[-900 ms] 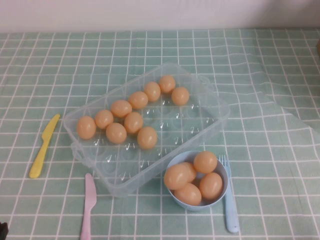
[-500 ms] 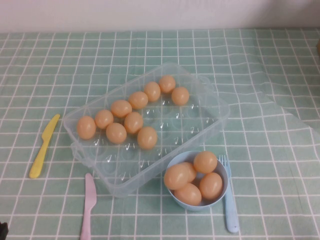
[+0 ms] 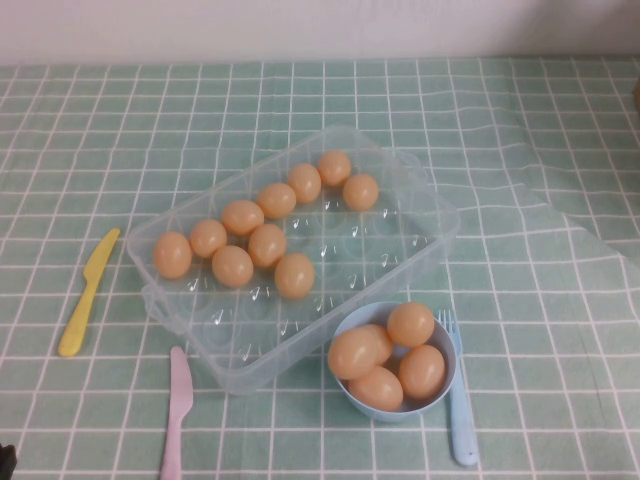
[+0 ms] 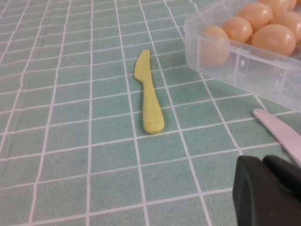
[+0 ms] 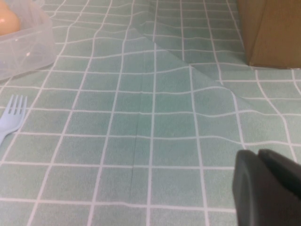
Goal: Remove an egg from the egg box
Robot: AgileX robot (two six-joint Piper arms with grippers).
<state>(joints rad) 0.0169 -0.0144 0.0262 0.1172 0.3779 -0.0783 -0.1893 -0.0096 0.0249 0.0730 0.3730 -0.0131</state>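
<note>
High view angled down over egg box [image 3: 295, 255], low wrist views skimming tablecloth, each sharing its edge

Left gripper [image 4: 270, 190], right gripper [image 5: 268, 188] cut off by frame edge.

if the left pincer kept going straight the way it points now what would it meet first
Probably the tablecloth ahead of the left pincer, with the egg box off to the right; depth is unclear. The right pincer hangs over bare cloth.

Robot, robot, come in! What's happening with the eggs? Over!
Left gripper low near the yellow knife, right gripper low over bare cloth, both empty. Ten eggs sit in the egg box, none lifted. Nothing blocking.
</note>
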